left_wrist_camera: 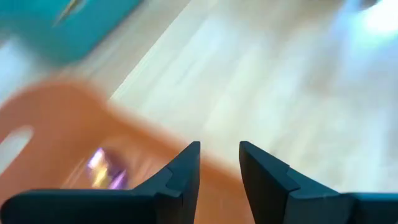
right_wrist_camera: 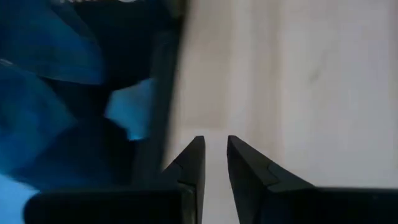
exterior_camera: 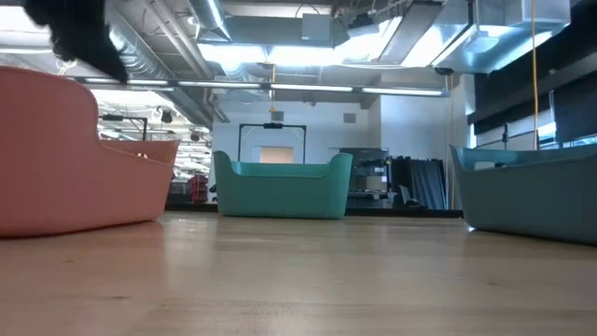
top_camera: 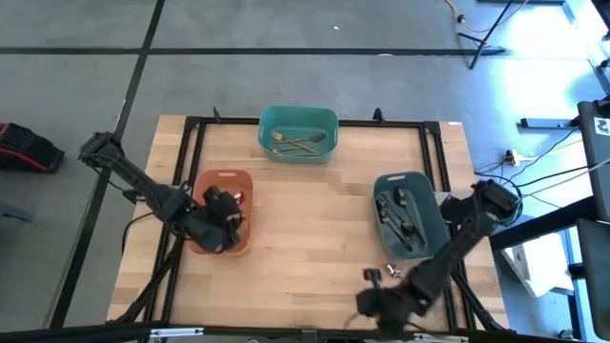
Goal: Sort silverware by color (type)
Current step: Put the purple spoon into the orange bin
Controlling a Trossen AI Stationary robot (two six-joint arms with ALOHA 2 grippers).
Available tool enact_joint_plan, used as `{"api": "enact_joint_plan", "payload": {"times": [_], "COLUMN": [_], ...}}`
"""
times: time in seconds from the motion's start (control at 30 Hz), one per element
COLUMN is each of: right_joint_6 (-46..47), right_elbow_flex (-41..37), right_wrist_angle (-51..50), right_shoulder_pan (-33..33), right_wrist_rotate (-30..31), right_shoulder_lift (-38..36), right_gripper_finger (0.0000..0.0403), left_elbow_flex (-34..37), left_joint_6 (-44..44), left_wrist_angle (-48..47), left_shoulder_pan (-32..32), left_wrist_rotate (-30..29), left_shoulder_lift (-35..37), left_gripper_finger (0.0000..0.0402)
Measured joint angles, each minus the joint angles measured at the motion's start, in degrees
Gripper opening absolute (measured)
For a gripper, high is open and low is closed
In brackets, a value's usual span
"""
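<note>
Gold forks and spoons [top_camera: 297, 143] lie in the teal bin [top_camera: 329, 122] at the far middle. Dark silver-black pieces [top_camera: 400, 217] lie in the grey-blue bin [top_camera: 434, 224] on the right. An iridescent purple piece [left_wrist_camera: 99, 167] lies in the orange bin [top_camera: 205, 181] on the left. Another small iridescent piece [top_camera: 391, 272] lies on the table near the near edge. My left gripper [left_wrist_camera: 219, 149] hovers over the orange bin, open and holding nothing. My right gripper [right_wrist_camera: 216, 143] is low over the table by the near edge, beside the loose piece, open by a narrow gap and holding nothing.
The three bins stand apart, with bare wood [top_camera: 315, 229] between them. A black frame [top_camera: 191, 143] runs along the table's sides. In the low view the orange bin [exterior_camera: 75, 159], teal bin [exterior_camera: 283, 187] and grey-blue bin [exterior_camera: 532, 191] stand on the table top.
</note>
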State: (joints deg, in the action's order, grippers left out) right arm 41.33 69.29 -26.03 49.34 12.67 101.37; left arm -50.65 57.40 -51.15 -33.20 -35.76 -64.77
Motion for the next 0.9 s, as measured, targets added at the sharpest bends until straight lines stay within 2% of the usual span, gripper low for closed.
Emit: {"api": "enact_joint_plan", "payload": {"times": [0.13, 0.27, 0.37, 0.47, 0.63, 0.8, 0.9], "right_joint_6": [14.90, 32.02, 44.66, 55.67, 64.22, 64.91, 64.88], "right_elbow_flex": [0.63, 0.58, 0.49, -0.46, -3.68, -7.40, -9.21], "right_wrist_angle": [-3.02, -12.04, -20.45, -25.70, -28.03, -28.02, -28.03], "right_shoulder_pan": [5.94, 9.93, 11.99, 13.44, 14.87, 14.76, 14.76], "right_wrist_rotate": [-0.04, 1.52, 3.12, 1.93, -3.03, -4.19, -4.21], "right_shoulder_lift": [-0.11, -0.11, -0.11, -0.11, -0.11, -0.07, -0.05], "right_gripper_finger": [0.0060, 0.0060, 0.0060, 0.0061, 0.0101, 0.0164, 0.0177], "left_elbow_flex": [-0.22, -0.22, -0.22, -0.22, -0.22, -0.22, -0.22], "left_joint_6": [-10.93, -19.21, -24.09, -27.09, -30.57, -31.35, -32.74], "left_wrist_angle": [11.71, 20.88, 25.15, 27.19, 28.45, 28.88, 29.52], "left_shoulder_pan": [-2.96, -4.09, -4.15, -3.90, -3.62, -3.29, -2.75], "left_wrist_rotate": [-3.83, -5.70, -6.16, -6.11, -5.64, -5.48, -5.49], "left_shoulder_lift": [-0.21, -1.97, -4.09, -6.27, -7.69, -7.69, -7.82], "left_gripper_finger": [0.0108, 0.0108, 0.0108, 0.0108, 0.0108, 0.0108, 0.0108]}}
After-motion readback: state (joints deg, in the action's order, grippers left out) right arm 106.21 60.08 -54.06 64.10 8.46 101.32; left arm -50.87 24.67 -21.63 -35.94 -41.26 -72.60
